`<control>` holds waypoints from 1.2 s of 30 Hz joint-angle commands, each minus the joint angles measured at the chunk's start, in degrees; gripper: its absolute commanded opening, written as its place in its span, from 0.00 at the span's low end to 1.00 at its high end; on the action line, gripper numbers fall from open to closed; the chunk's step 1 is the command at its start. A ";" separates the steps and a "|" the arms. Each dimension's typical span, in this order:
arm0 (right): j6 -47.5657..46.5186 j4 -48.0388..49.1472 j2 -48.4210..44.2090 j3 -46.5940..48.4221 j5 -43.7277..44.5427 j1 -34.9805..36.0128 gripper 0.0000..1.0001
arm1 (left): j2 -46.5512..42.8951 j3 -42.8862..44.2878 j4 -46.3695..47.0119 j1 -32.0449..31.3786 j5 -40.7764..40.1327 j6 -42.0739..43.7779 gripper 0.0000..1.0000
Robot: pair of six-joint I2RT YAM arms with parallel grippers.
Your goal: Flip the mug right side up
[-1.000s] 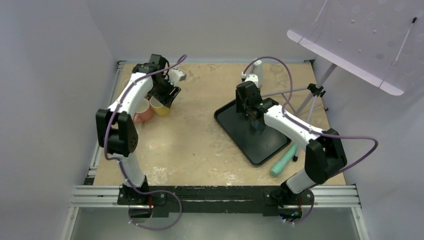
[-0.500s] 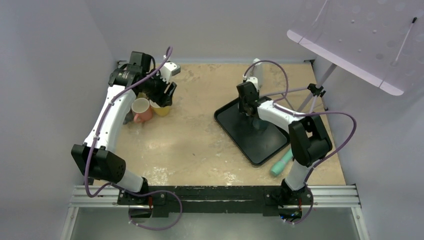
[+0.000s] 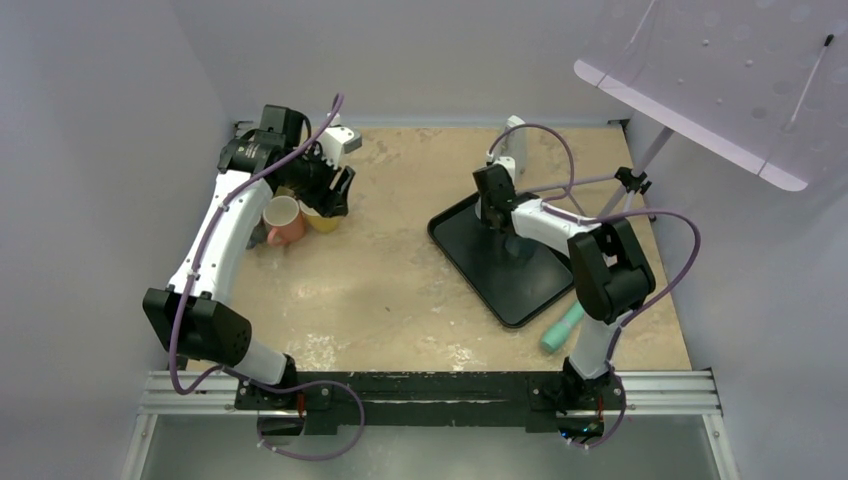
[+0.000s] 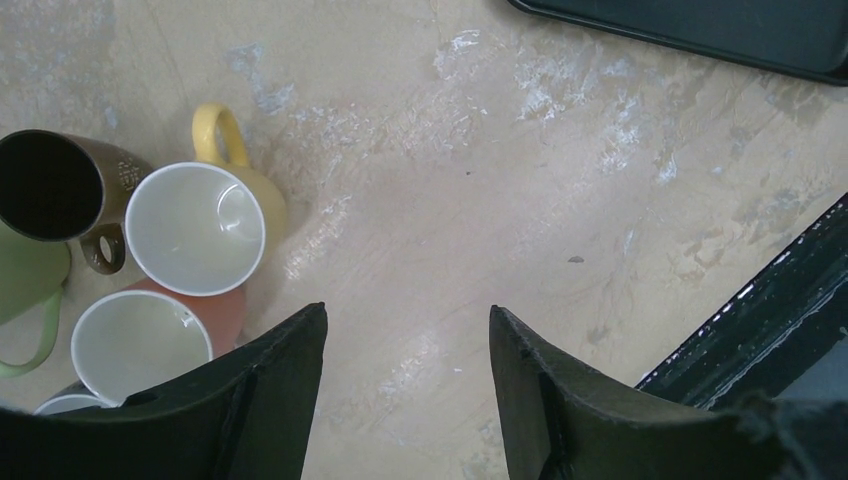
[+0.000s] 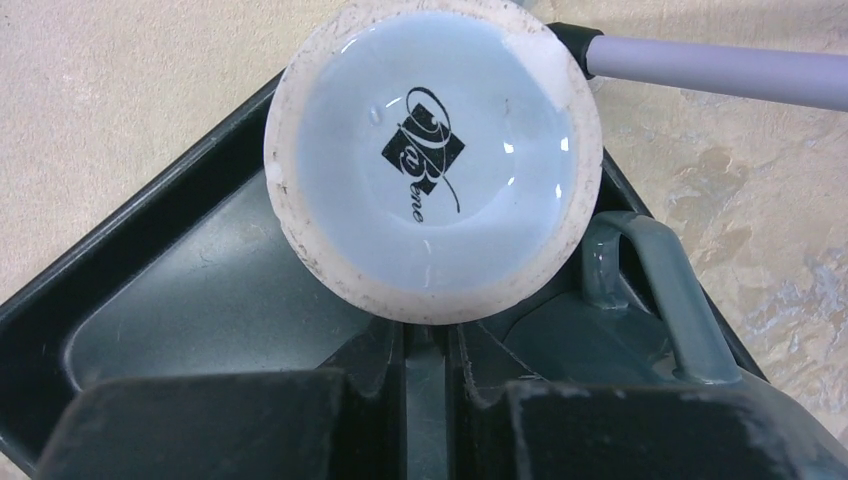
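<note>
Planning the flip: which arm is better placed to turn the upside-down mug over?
Right. The right pincer sits at the upside-down mug on the black tray, base facing its camera. The left pincer hangs open beside the upright mugs, away from that tray.

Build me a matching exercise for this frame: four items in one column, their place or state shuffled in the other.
1. yellow mug
2. grey mug
3. teal object
4. left pincer

A. open, holding nothing
B. base up on the black tray
C. upright, beside the pink mug
D. lying on the table by the tray

Pairs: 1-C, 2-B, 3-D, 4-A
</note>
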 commanded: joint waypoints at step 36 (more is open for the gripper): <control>28.98 38.25 -32.29 1.91 -33.73 17.06 0.00 | -6.04 6.56 28.92 -1.66 38.87 -50.87 0.85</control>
